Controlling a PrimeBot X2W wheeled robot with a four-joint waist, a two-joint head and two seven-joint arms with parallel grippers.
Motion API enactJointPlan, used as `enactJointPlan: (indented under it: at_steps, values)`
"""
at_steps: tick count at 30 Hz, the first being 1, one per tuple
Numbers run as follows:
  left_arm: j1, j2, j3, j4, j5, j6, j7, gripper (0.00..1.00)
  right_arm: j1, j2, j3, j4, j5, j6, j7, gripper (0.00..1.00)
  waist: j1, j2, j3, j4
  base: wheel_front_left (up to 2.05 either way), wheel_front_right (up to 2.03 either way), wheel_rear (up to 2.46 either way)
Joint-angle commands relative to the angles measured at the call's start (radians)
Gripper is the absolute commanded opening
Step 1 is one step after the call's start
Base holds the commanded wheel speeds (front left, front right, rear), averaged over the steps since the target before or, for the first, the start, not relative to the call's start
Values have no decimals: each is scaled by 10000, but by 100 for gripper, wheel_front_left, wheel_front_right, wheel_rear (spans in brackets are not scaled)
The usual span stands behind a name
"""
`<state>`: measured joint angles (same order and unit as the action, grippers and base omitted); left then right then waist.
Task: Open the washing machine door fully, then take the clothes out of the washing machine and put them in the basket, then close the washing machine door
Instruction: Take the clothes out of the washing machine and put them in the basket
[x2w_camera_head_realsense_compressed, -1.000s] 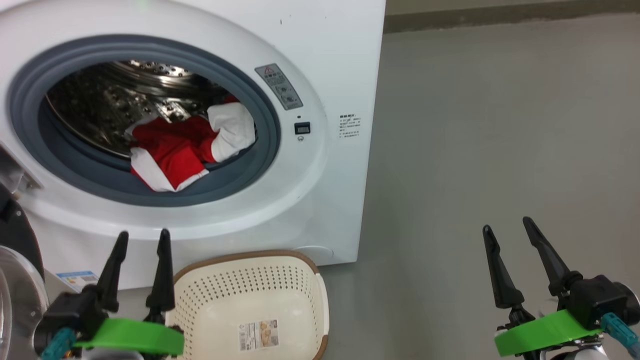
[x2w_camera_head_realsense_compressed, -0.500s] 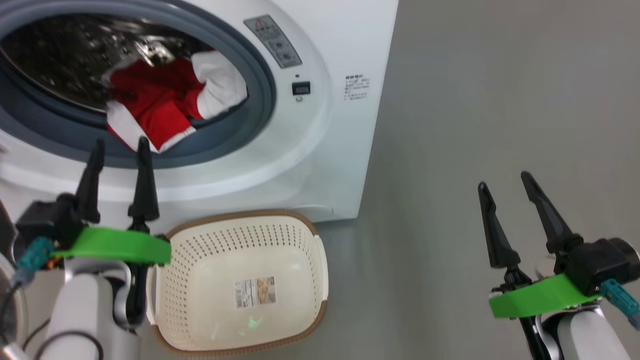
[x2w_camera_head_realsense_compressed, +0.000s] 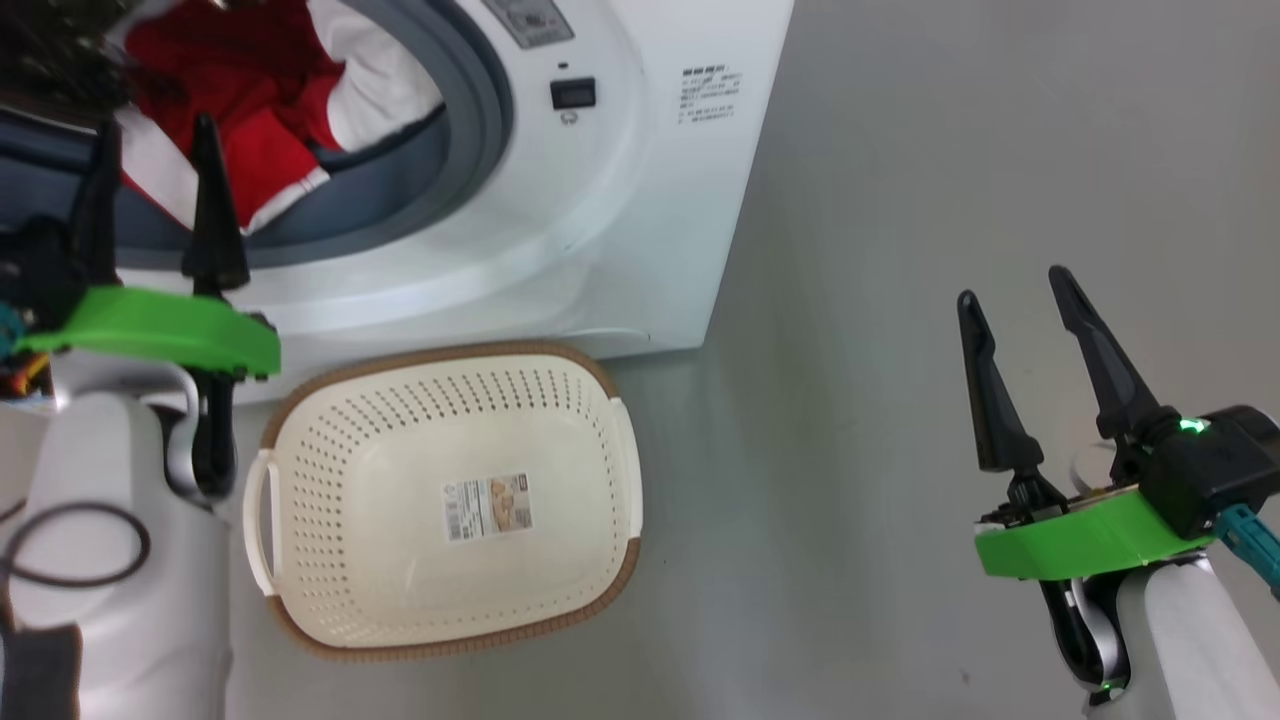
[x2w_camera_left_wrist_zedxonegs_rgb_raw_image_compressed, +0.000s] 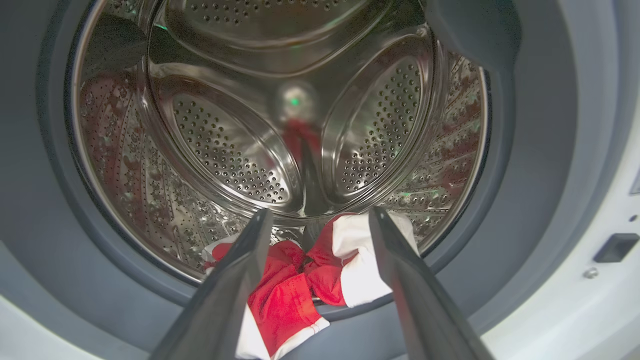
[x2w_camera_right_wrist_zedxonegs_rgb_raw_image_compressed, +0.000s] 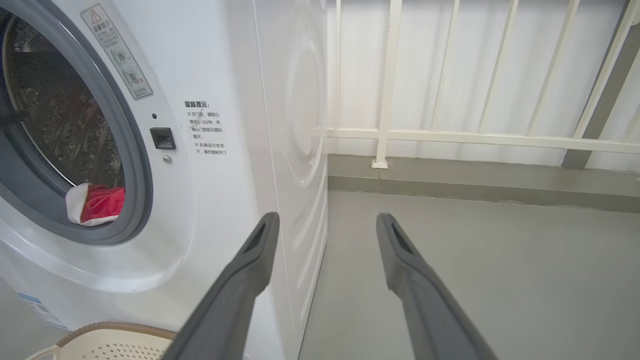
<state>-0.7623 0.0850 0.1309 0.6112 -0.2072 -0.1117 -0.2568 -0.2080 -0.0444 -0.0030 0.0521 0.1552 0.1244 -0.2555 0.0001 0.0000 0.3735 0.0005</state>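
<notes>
The left claw (x2w_camera_head_realsense_compressed: 152, 140) hung with its jaws spread wide and nothing in them, pointed into the mouth of the washing machine (x2w_camera_head_realsense_compressed: 620, 230). The clothes (x2w_camera_left_wrist_zedxonegs_rgb_raw_image_compressed: 285, 295) lay at the front of the drum (x2w_camera_left_wrist_zedxonegs_rgb_raw_image_compressed: 225, 150), a red piece with white trim bunched against a white one, part of the heap spilling onto the grey rubber ring (x2w_camera_left_wrist_zedxonegs_rgb_raw_image_compressed: 525, 200).

The likeliest slip, I judged, was a partial catch. The fingers framed the middle of the heap, so closing there might take the red piece and leave the white one behind (or pinch only a loose fold that pulls free on the way out). Going in too low could press the fingertips into the ring or scrape the steel.

The basket (x2w_camera_head_realsense_compressed: 340, 500) stood empty on the floor (x2w_camera_head_realsense_compressed: 900, 200), just in front of the machine and below the opening. It looked light, and the left forearm passed close by its handle, so a careless swing could shove it aside and send the clothes onto the floor.

The right claw (x2w_camera_head_realsense_compressed: 1012, 285), also wide open and empty, stood well apart over bare floor.
</notes>
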Motion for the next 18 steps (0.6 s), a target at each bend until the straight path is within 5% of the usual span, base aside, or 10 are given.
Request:
enactJointPlan:
  at_steps: [1, 18]
  values:
    - [-320, 442, 267, -46, 124, 106, -49, 100, -227, -58, 259, -288, -97, 63, -63, 100, -1, 0, 459, 0, 0, 0, 0]
    - [-3131, 1435, -504, 3567, 1523, 1359, -48, 100, -1093, -58, 835, -177, -47, 63, -63, 100, -1, 0, 1499, -332, 0, 0, 0]
